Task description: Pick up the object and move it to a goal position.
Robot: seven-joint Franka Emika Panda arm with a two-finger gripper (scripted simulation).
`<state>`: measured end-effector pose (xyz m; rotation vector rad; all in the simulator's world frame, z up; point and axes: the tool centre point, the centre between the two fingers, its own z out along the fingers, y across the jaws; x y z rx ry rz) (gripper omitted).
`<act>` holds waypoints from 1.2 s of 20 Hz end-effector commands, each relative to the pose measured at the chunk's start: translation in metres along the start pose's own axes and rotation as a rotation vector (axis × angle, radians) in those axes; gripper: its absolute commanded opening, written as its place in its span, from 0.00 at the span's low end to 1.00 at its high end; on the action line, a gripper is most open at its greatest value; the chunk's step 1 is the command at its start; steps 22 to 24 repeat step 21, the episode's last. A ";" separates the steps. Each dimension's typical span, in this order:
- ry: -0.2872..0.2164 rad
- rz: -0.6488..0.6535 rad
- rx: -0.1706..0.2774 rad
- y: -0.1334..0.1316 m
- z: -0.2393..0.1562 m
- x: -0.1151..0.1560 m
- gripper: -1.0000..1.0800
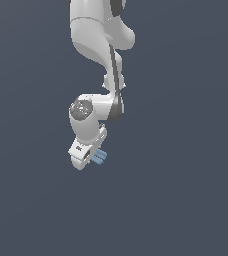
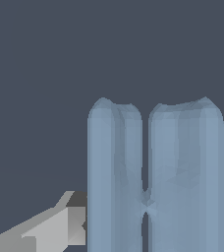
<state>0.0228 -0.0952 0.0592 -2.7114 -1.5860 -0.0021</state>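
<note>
A smooth, glossy white arm (image 1: 98,45) of rounded, tube-like segments with dark grey joint bands is seen reaching down from the top edge of the exterior view against a plain, flat slate-grey background. At its lower end a boxy white hand is tilted toward the exterior view's right, and the gripper (image 1: 97,156) is closed on the block (image 1: 100,157), which juts out from the hand toward that side. The block is a small light-blue piece, flat and oblong, with ridges running along its length; in the exterior view it looks far narrower than the hand that carries it. In the wrist view the block (image 2: 155,177) fills the middle of the picture as 2 rounded, column-like lobes divided by a deep, narrow groove, with a faceted, slightly translucent, matte surface and softly domed ends. Pale grey, angular fingers (image 2: 45,231) with darker inner faces are seen pressed against both of its sides. No surface is seen beneath the block, which is held clear in the air.
</note>
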 end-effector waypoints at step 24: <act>-0.001 0.000 0.000 0.079 -0.036 -0.022 0.00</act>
